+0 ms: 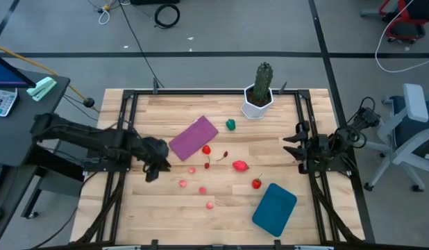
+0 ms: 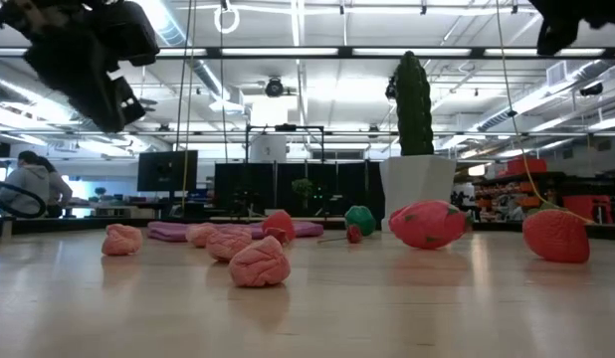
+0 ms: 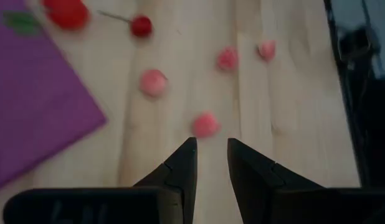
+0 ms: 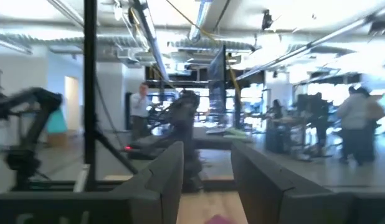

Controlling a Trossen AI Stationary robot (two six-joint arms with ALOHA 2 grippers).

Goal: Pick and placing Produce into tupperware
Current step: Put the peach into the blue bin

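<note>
High view is showing the purple mat (image 1: pixel 194 137) lying tilted near the middle of the wooden table (image 1: pixel 166 215), and everything else is sitting around it. The left gripper (image 1: pixel 154 169) is hanging just off the mat's lower left corner, above bare wood, with its fingers (image 3: pixel 183 165) standing slightly apart and nothing between them. In the left wrist view a pink piece (image 3: pixel 205 124) is lying just beyond the fingertips, with three more pink pieces (image 3: pixel 153 82) (image 3: pixel 227 58) farther on, one of them near the mat's edge.

The produce is lying loose on the table to the right of and below the mat: a red piece (image 1: pixel 206 149) touching the mat's edge, a cherry (image 1: pixel 224 155) just past it, a large red-pink fruit (image 1: pixel 239 165) farther out, a strawberry (image 1: pixel 257 183) beyond that, and small pink pieces (image 1: pixel 182 183) scattered below the mat. A green piece (image 1: pixel 230 124) is resting between the mat and the cactus pot.

The teal tupperware (image 1: pixel 274 208) is sitting well apart from the mat, past the strawberry, with no produce in it.

The right gripper (image 1: pixel 292 143) is moving at the table's far right edge, well away from the mat, its fingers parted and empty.
</note>
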